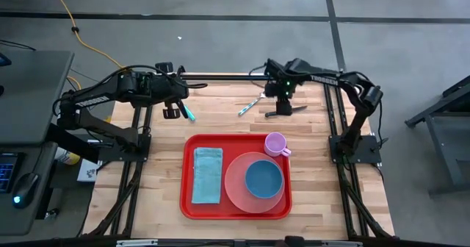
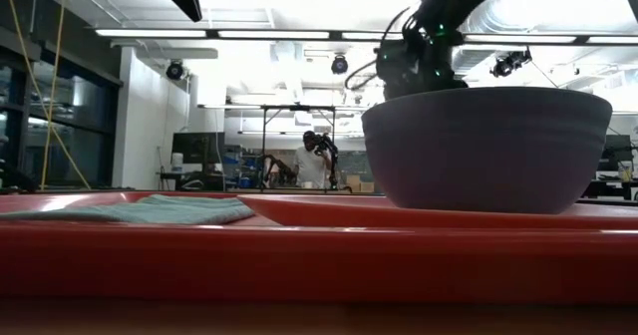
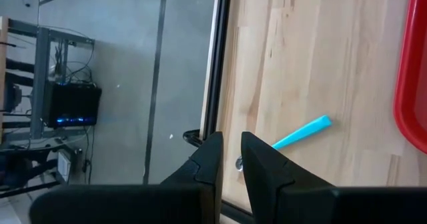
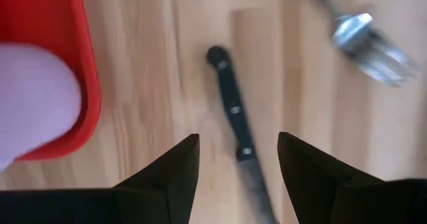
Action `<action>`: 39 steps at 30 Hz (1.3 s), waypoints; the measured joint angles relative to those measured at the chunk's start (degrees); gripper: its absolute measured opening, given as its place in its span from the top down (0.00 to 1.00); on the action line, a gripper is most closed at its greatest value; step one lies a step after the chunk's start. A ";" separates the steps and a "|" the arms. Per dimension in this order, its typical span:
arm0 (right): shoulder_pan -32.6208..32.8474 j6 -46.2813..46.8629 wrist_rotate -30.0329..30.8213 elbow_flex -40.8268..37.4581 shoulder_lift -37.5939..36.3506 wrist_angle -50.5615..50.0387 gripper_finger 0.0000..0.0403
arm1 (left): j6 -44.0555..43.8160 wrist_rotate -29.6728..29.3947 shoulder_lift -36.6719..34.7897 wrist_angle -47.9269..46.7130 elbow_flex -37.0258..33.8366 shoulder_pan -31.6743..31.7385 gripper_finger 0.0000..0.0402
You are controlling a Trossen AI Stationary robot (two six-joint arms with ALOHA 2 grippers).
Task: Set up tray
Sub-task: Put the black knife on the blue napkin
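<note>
While the red tray (image 1: 236, 210) is lying flat on the bench (image 1: 316, 133), its long axis is running left to right across the near half. Both claws are hovering beyond its far rim: the right claw (image 1: 283, 112), released, is straddling a black-handled knife (image 4: 235, 121) just past the far right corner; the left claw (image 1: 172, 112) is empty, high above a blue-handled utensil (image 1: 188, 113). "TROSSEN" is showing on the right arm.

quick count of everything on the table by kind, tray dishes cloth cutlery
tray: 1
dishes: 3, the plate, bowl and cup
cloth: 1
cutlery: 3, the knife, fork and a blue-handled piece at the left tool
total: 8
</note>
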 joint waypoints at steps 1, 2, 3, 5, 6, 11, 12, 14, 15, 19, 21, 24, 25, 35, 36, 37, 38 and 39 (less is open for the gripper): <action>0.52 -0.51 0.28 -1.21 0.00 0.58 0.55 | 0.00 0.01 0.00 -0.01 0.00 0.00 0.79; 1.00 -1.14 0.39 -2.23 0.00 0.95 0.55 | 0.00 0.03 0.00 0.00 0.00 0.00 0.79; 1.49 -1.70 0.36 -3.20 0.00 1.32 0.55 | 0.00 0.16 0.00 0.01 0.00 0.00 0.79; 2.49 -2.30 0.59 -5.15 -0.02 3.07 0.55 | 0.00 0.26 0.00 0.03 0.00 0.00 0.79; 2.97 -2.38 1.06 -5.98 -0.02 4.33 0.55 | 0.00 0.26 0.00 0.02 0.00 0.00 0.79; 4.58 -2.95 3.84 -9.54 -0.07 9.99 0.55 | 0.00 0.30 0.00 0.03 -0.02 0.00 0.79; 4.63 -2.92 4.71 -10.07 -0.07 11.08 0.55 | 0.00 0.32 0.00 0.03 -0.02 0.00 0.79; 4.64 -2.83 5.82 -10.69 0.04 12.76 0.55 | 0.00 0.34 0.00 0.09 -0.02 0.00 0.79; 4.60 -2.55 6.14 -10.85 0.12 13.65 0.55 | 0.00 0.36 0.02 0.17 -0.02 0.00 0.79; 4.24 -1.75 5.51 -10.83 0.93 14.94 0.55 | -0.02 0.39 0.04 0.64 -0.02 0.00 0.79; 4.26 -0.93 4.43 -10.83 1.58 15.08 0.55 | -0.05 0.41 0.04 0.64 -0.02 0.00 0.79; 4.29 0.37 3.26 -10.83 3.32 14.91 0.55 | -0.22 0.39 0.04 0.64 -0.02 0.00 0.79; 4.31 0.40 3.05 -10.83 3.94 14.90 0.55 | -0.22 0.40 0.04 0.62 -0.02 0.00 0.79; 3.76 0.40 2.61 -10.83 5.42 16.37 0.55 | -0.26 0.39 0.04 0.53 -0.02 0.00 0.79; 3.51 0.53 2.35 -10.83 5.42 16.40 0.55 | -0.27 0.40 0.04 0.53 -0.02 0.00 0.79; 3.20 0.64 2.16 -10.83 5.42 16.41 0.55 | -0.28 0.39 0.05 0.53 -0.02 0.00 0.79; 2.89 0.75 2.03 -10.83 5.43 16.45 0.55 | -0.28 0.39 0.05 0.51 -0.02 0.00 0.79; 2.70 0.76 1.90 -10.83 5.54 16.63 0.55 | -0.30 0.40 0.04 0.52 -0.02 0.00 0.79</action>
